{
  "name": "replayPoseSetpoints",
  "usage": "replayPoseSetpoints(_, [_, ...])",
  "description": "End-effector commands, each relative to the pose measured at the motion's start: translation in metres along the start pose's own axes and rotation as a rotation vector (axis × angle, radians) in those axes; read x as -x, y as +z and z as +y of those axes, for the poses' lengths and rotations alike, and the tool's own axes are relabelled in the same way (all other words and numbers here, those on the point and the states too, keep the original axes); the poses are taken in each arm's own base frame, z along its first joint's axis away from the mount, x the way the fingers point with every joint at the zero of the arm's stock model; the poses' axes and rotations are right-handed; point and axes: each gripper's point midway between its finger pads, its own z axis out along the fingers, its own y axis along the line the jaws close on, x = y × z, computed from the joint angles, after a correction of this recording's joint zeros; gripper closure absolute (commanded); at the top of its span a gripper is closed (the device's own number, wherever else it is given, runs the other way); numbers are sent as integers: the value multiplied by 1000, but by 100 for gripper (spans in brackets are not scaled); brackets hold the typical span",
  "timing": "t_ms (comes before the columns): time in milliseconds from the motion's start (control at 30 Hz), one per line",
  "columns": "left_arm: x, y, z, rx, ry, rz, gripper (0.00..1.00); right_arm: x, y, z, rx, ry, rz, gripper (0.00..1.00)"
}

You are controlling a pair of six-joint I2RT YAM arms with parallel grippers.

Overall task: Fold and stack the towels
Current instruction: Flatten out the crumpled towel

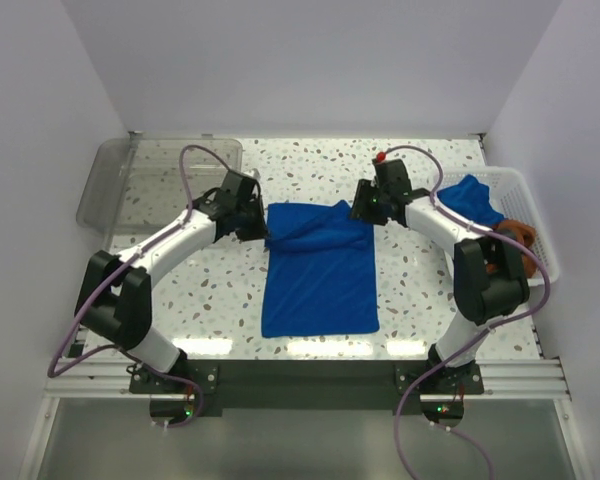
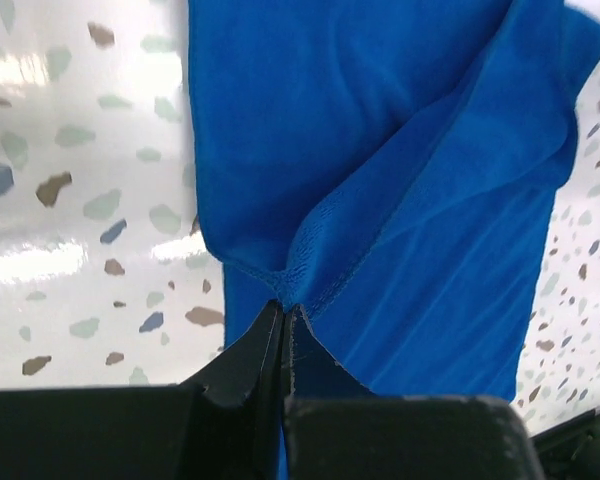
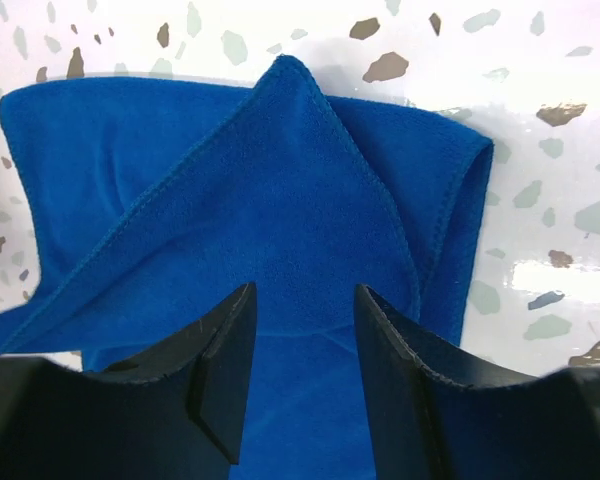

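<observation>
Left gripper has its black fingers pressed together on the hem of the blue towel. Its wrist view shows the pinch plainly, with the stitched edge rising into a peak at the fingertips. Right gripper stands with its jaws spread. In its own view the two dark fingers flank a pointed flap of the cloth without closing on it.

The table is a glossy white terrazzo flecked with brown, grey and green chips. The blue towel lies at its middle, a long rectangle of soft, fleecy fabric. Its near end is flat, and its far end is rumpled and doubled over between the two grippers. From above, the fold reads only as dark creases. The wrist views show a layer turned back over the sheet below.

A clear plastic bin sits at the far left corner. A white slotted basket lies along the right edge and holds another towel, also blue and bunched. An orange-brown towel in the basket is partly hidden by the right arm.
</observation>
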Motion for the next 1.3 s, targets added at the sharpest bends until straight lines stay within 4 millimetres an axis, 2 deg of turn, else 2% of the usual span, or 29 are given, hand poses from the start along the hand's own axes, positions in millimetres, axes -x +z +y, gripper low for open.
replayPoseSetpoints(0, [-14,-6,-2,-65,-7,11,100,15,-9,24,83,44,-54,53])
replayPoseSetpoints(67, [-29,-1,8,-48,-18,37,100,20,-8,28,80,40,-61,53])
replayPoseSetpoints(200, [-41,5,15,-50,-28,50,100,29,-3,38,53,33,-78,53])
replayPoseSetpoints(400, [-52,13,23,-35,-30,69,100,43,23,59,13,-42,-107,50])
replayPoseSetpoints(433, [-52,13,23,-34,-29,67,100,50,24,64,17,-57,-122,50])
replayPoseSetpoints(500, [-56,16,26,-30,-27,75,100,49,38,66,13,-137,-121,50])
replayPoseSetpoints(533, [-56,16,26,-32,-27,76,100,56,40,66,-2,-163,-139,50])
replayPoseSetpoints(667, [-59,17,28,-26,-22,83,100,53,58,55,-28,-337,-120,54])
replayPoseSetpoints(767, [-59,18,29,-24,-18,83,100,54,64,53,-12,-398,-106,55])
replayPoseSetpoints(933, [-60,19,30,-22,-13,85,100,56,77,50,7,-446,-98,56])
replayPoseSetpoints(1267, [-62,20,32,-14,-8,93,100,46,94,56,99,-479,-31,57])
